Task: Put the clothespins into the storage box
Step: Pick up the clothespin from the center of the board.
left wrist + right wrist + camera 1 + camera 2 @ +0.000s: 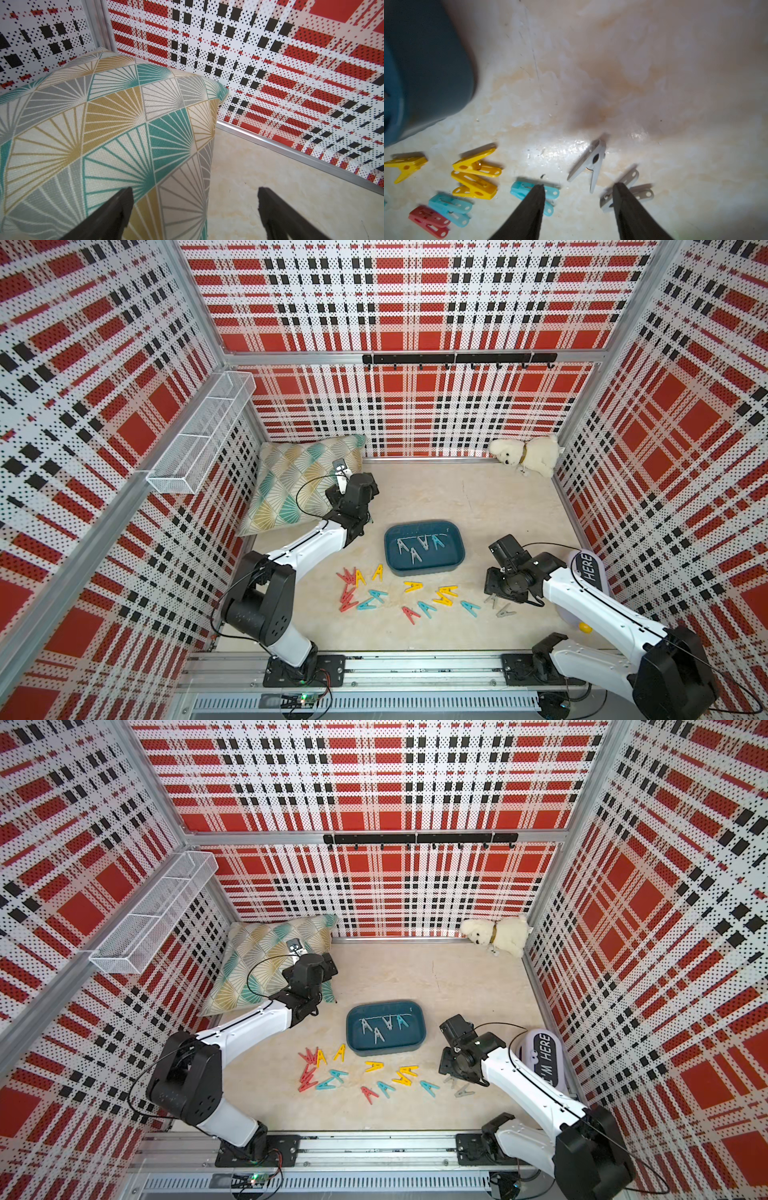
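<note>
- Hovering right gripper (578, 186), jaws apart, empty, over grey clothespin (591, 164).
- Left gripper (195, 193) wide, empty, by pillow (104, 124).
- Clothespins (413, 586) loose beside storage box (428, 568); few inside.
- Next, likely: lower, straddle, pinch.

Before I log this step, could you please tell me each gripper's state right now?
Left gripper: open, holding nothing.
Right gripper: open, holding nothing.

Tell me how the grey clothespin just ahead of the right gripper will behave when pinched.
The grey clothespin looks like hard plastic: probably stiff and light. Its tapered legs may slip from a pinch. Lying flat, it should slide, not roll.
</note>
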Motion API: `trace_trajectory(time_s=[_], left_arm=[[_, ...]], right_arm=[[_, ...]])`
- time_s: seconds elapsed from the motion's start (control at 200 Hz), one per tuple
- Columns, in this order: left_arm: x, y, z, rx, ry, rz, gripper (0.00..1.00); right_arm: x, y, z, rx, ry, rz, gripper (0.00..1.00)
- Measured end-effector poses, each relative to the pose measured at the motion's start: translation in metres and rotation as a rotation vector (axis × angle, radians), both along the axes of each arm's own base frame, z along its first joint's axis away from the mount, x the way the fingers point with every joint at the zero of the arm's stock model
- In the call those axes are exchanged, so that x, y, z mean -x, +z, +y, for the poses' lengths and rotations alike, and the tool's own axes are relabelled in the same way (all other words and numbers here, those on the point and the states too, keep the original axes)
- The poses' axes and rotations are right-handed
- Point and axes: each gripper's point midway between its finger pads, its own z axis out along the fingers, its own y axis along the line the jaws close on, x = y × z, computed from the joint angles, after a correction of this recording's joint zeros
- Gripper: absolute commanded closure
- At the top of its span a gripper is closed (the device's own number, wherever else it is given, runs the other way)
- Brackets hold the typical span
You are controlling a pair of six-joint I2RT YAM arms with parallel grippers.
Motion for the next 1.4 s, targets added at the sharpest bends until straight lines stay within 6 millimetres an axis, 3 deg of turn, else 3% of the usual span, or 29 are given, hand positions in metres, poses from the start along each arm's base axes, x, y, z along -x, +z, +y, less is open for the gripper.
trace_trajectory(time_s=[0.205,0.331,0.586,0.957,1.403], left_arm=[[-0.001,0.003,0.004,0.004,0.011,-0.019,0.01],[0.0,0.004,0.008,0.01,0.013,-0.025,0.01],[0.002,0.008,0.018,0.024,0.022,-0.045,0.01],[0.002,0.0,0.023,0.026,0.018,-0.031,0.01],[0.001,0.0,0.02,0.031,0.006,-0.03,0.01]], right_arm=[[0.002,-0.011,0.004,-0.02,-0.047,0.044,0.42],[0.009,-0.027,0.003,-0.013,-0.062,0.087,0.44],[0.009,-0.043,0.003,-0.002,-0.073,0.117,0.55],[-0.001,-0.044,-0.002,0.012,-0.069,0.107,0.69],[-0.025,-0.039,0.008,0.021,0.04,0.077,0.73]])
